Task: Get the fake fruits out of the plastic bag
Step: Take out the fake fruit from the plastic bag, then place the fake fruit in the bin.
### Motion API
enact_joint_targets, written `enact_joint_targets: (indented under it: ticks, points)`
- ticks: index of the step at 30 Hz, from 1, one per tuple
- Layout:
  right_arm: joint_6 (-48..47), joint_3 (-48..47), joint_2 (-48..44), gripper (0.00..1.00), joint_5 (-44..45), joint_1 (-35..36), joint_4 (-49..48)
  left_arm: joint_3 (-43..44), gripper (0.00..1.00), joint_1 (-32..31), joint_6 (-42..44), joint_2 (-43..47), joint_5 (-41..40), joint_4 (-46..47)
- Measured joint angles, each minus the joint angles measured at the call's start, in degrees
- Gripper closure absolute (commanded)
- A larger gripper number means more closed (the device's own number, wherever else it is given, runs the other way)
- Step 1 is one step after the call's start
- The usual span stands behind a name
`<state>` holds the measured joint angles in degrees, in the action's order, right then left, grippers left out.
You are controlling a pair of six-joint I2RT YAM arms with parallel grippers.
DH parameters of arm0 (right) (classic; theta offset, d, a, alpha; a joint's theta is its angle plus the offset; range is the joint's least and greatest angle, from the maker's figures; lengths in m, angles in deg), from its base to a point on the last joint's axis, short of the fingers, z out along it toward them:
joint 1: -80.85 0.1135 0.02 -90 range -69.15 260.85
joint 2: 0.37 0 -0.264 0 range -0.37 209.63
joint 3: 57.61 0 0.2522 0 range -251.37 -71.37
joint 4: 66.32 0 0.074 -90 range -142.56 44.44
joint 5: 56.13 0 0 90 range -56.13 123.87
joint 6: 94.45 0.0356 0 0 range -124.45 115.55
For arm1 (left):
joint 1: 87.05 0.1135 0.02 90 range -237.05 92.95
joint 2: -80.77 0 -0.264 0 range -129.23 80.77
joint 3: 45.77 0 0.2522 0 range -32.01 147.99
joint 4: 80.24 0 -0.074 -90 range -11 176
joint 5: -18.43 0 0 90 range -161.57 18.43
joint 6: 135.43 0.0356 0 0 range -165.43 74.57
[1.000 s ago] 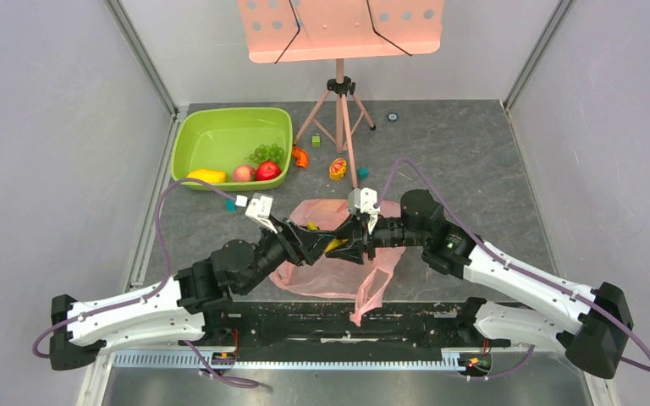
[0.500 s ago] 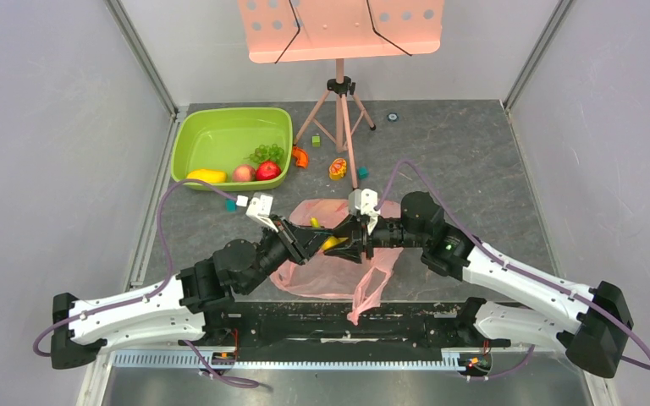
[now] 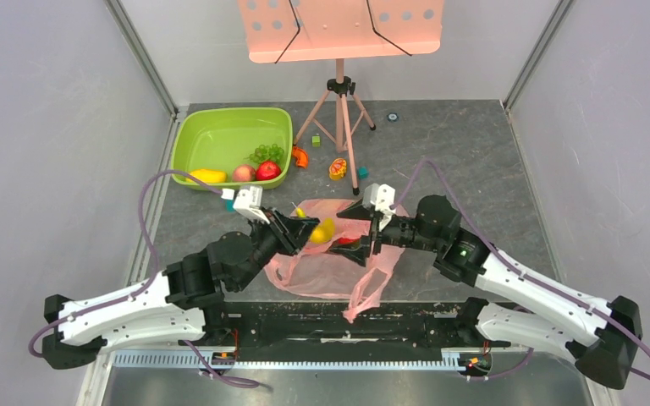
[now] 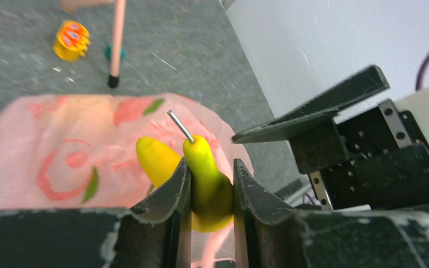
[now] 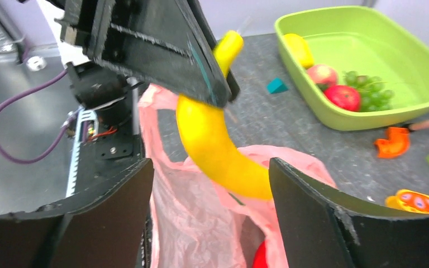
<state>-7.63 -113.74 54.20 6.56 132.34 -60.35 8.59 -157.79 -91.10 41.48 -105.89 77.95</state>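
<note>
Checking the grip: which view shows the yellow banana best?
Right wrist: the yellow banana shows nearly whole, curving from the left gripper over the plastic bag. Left wrist shows its stemmed end between the fingers and its other end beyond the left finger; the top view shows it small.

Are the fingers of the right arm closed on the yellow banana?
No, the right fingers stand wide open, and it is the left fingers that clamp the banana.

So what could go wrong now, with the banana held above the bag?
1. The left gripper pinches the banana near one end only; the long free part may swivel or drop onto the bag.
2. The right gripper stands open with a finger on each side of the banana, so a move by either arm could knock it loose.
</note>
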Motion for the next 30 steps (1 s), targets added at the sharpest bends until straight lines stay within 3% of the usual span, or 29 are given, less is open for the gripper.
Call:
enact_joint_targets:
  ticks: [8,14,19,30]
  points:
    - [0.2,0.3,-7.1,0.16,11.0,0.0,0.7,12.5,0.98,2.4,6.1,-0.7,-9.3,-9.5]
    - [0.6,1.6,-7.6,0.16,15.1,0.0,2.2,20.5,0.98,9.9,11.3,-3.7,-11.0,-10.2]
    - [1.3,3.1,-6.8,0.16,15.8,0.0,3.4,25.7,0.98,25.6,12.2,-9.9,-7.0,-12.5]
    - [2.4,6.0,-6.3,0.16,15.8,0.0,4.1,27.1,0.98,55.1,12.1,-29.4,6.8,-12.9]
